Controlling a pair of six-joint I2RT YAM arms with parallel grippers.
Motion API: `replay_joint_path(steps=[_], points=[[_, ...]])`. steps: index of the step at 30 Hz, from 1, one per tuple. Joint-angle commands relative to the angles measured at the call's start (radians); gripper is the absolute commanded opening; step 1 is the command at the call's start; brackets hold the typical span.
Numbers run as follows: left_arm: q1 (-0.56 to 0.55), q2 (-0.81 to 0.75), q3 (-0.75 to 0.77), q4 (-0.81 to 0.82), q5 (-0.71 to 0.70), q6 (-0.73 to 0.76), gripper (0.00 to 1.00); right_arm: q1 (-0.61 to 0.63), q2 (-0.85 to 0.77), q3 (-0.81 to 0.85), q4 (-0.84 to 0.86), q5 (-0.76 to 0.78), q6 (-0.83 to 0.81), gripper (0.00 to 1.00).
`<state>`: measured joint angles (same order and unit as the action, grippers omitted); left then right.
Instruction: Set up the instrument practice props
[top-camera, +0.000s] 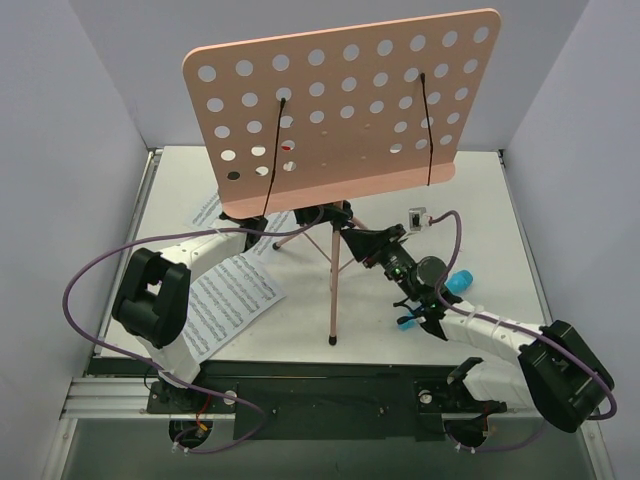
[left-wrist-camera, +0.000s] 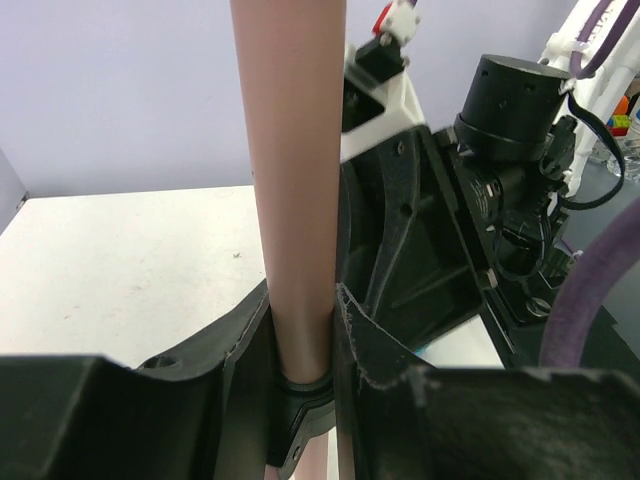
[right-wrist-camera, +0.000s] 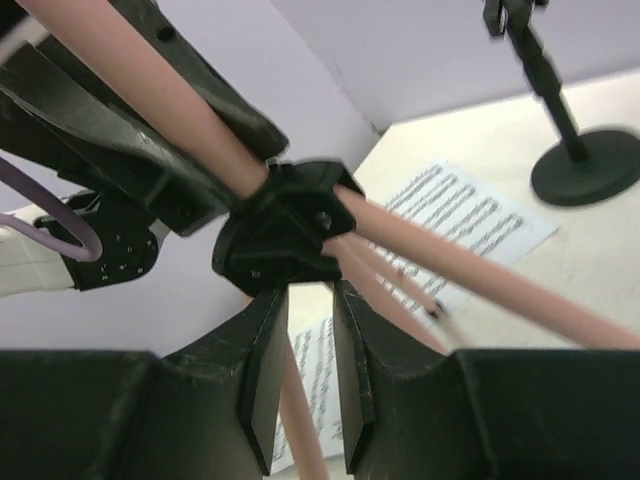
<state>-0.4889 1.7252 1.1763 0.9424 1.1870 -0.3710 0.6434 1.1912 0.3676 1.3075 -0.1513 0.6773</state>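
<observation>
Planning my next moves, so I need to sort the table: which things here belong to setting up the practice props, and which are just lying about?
Belongs to the job:
- pink music stand
- near-left sheet of music
- second sheet, partly under the stand's desk

Just lying about:
- black round-based stand on the table

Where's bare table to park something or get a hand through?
Bare: far right corner of the table, up to the wall; near strip between sheet and tripod foot. Crowded: centre, where left gripper and right gripper meet the stand.
</observation>
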Motion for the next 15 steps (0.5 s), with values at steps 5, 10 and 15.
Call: replay_joint_path(steps=[5, 10, 15], points=[[-0.030, 0.042, -0.041, -0.088, 0.045, 0.004, 0.00, 0.121, -0.106, 0.073, -0.172, -0.011, 0.110, 0.00], [-0.028, 0.037, -0.041, -0.085, 0.043, 0.001, 0.00, 0.130, -0.264, 0.139, -0.544, -0.076, -0.141, 0.17], [-0.028, 0.037, -0.044, -0.085, 0.043, 0.000, 0.00, 0.130, -0.456, 0.185, -0.832, -0.053, -0.570, 0.39]])
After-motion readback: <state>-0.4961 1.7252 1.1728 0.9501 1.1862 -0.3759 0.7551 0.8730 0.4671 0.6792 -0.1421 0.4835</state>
